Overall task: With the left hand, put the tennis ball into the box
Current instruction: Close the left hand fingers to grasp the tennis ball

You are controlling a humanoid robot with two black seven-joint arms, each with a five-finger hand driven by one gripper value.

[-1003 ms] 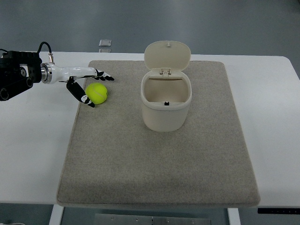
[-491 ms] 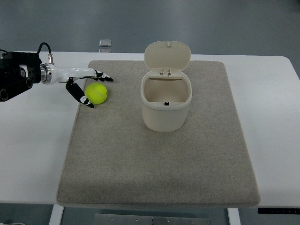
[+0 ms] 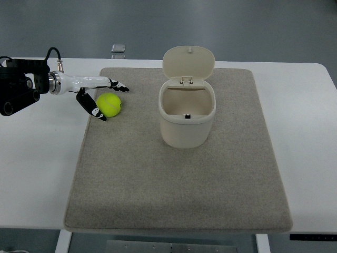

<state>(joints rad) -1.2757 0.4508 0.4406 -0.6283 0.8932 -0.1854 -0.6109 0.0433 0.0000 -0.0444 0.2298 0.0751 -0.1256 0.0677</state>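
Left hand (image 3: 100, 97) spread around the tennis ball (image 3: 109, 104), gripping nothing yet, fingers (image 3: 117, 85) beyond it and thumb on its near side. The ball lies near the worktop's (image 3: 37, 158) far left corner, apart from the open box (image 3: 187, 118). Ball probably light, springy, fuzzy (grips well); best pinched across its middle.

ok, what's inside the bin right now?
Nothing visible inside the bin: lid hinged open, bare cream walls, one small dark mark at the front inner rim. The near wall hides part of the floor. The tennis ball sits outside, on the mat.
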